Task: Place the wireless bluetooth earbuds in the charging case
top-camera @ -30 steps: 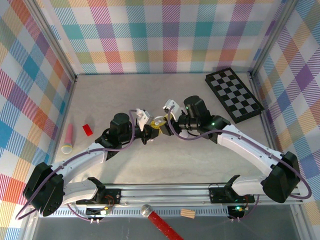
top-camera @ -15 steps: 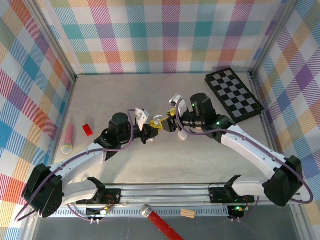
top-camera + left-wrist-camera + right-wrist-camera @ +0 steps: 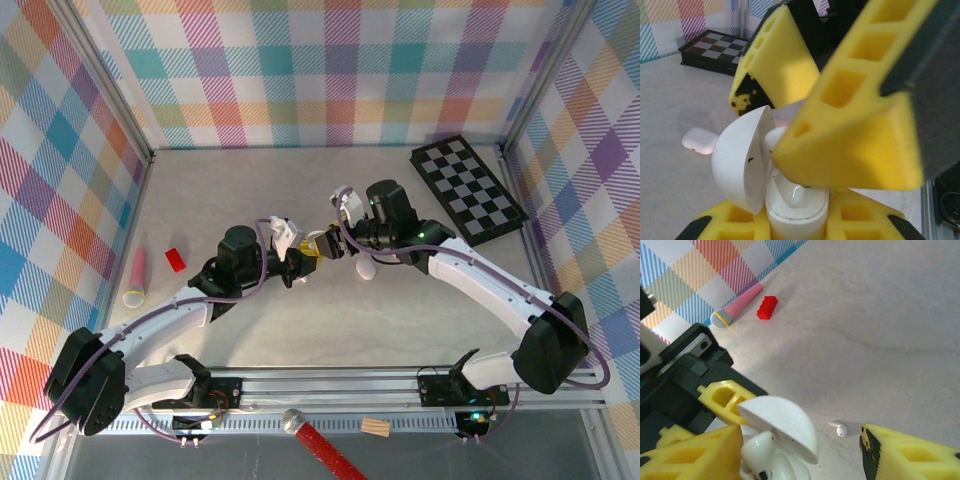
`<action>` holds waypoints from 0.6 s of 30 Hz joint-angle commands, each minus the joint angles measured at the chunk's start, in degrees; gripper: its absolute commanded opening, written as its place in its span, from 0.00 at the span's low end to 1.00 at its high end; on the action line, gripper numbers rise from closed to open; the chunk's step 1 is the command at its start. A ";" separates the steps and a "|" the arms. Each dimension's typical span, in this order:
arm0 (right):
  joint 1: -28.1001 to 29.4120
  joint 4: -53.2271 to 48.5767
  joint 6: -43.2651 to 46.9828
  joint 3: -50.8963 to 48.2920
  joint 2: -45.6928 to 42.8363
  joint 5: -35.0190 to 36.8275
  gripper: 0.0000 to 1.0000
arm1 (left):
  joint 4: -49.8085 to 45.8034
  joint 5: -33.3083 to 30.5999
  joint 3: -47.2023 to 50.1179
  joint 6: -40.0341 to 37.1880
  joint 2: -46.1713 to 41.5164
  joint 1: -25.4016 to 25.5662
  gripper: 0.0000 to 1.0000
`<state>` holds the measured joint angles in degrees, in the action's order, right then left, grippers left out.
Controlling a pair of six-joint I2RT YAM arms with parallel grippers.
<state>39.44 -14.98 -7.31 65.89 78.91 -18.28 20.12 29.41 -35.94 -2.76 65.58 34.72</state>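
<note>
Your left arm and right arm reach inward to meet mid-table, left gripper clamped on the case, right gripper above it, jaws spread wide.

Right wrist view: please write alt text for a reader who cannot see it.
An open white charging case, lid raised, has one earbud at its mouth, between the right gripper's spread yellow fingers. A loose earbud lies on the table beside it; a pink microphone and a red brick lie farther off.
</note>
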 commanded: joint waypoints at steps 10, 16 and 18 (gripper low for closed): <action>0.37 1.66 -1.60 0.12 -2.88 -1.78 0.70 | 3.04 0.50 -0.80 -0.43 -0.67 -0.62 0.00; -0.03 7.92 -3.44 -5.13 -7.14 -1.58 0.71 | 3.67 -0.23 0.05 -0.66 -0.54 -1.37 0.00; -0.70 10.33 -5.51 -7.42 -8.73 0.80 0.71 | 4.17 -0.73 0.80 -0.53 -1.08 -2.40 0.00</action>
<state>39.38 -9.87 -9.85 61.17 72.36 -18.70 20.73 29.26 -35.88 -2.76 65.49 33.91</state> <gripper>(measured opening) 0.709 0.199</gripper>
